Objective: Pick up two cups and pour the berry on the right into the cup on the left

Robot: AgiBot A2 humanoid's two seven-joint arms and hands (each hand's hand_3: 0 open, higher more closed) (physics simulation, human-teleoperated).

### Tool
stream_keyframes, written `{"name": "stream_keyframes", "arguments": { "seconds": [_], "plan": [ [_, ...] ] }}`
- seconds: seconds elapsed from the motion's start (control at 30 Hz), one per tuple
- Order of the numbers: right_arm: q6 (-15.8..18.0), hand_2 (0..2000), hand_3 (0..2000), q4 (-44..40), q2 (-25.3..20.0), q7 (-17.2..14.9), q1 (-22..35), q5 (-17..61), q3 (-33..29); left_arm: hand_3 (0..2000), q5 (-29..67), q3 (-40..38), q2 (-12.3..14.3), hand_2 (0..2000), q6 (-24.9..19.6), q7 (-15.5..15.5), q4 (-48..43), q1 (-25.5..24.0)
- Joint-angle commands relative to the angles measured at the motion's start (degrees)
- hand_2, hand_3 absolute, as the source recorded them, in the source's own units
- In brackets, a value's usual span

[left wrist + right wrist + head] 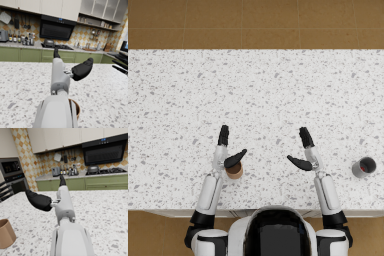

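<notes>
A brown cup (234, 171) stands upright on the speckled counter, just right of my left wrist and under the thumb of my left hand (227, 148); it also shows beside the forearm as the brown cup (75, 108) and at the edge as the brown cup (6, 234). My left hand (71, 67) is open and holds nothing. A grey cup (364, 167) with something red inside stands at the counter's right, well to the right of my right hand (304, 150). My right hand (48, 198) is open too, with fingers spread.
The white speckled counter (258, 90) stretches far ahead of both hands. Its front edge runs just below my elbows. Kitchen cabinets, a stove and a range hood (58, 28) stand beyond the counter.
</notes>
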Motion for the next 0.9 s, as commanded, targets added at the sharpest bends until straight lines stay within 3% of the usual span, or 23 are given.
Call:
{"name": "stream_keyframes", "arguments": {
  "seconds": [0.03,0.6,0.7,0.8,0.9],
  "plan": [
    [0.00,0,0,0.00,0.00,0.00,0.00,0.00,0.00,0,0.00,0.00,0.00,0,0.00,0.00,0.00,0.00],
    [0.00,0,0,-0.93,-0.06,0.00,0.10,0.00,1.72,0,0.00,1.72,0.06,0,0.00,0.00,0.93,0.10],
    [-3.61,0,0,4.18,1.27,3.65,-3.22,0.00,0.29,0,0.00,0.50,-0.18,0,-3.65,-3.64,-1.83,-1.34],
    [-4.94,0,0,7.18,3.19,5.00,-9.05,0.00,-4.61,0,0.00,-3.28,-0.96,0,-4.99,-4.98,-2.23,-4.36],
    [-5.43,0,0,9.30,3.55,5.50,-13.62,5.35,-10.75,0,5.35,-4.22,-1.99,0,-5.49,-5.48,-4.08,-7.99]
  ]
}}
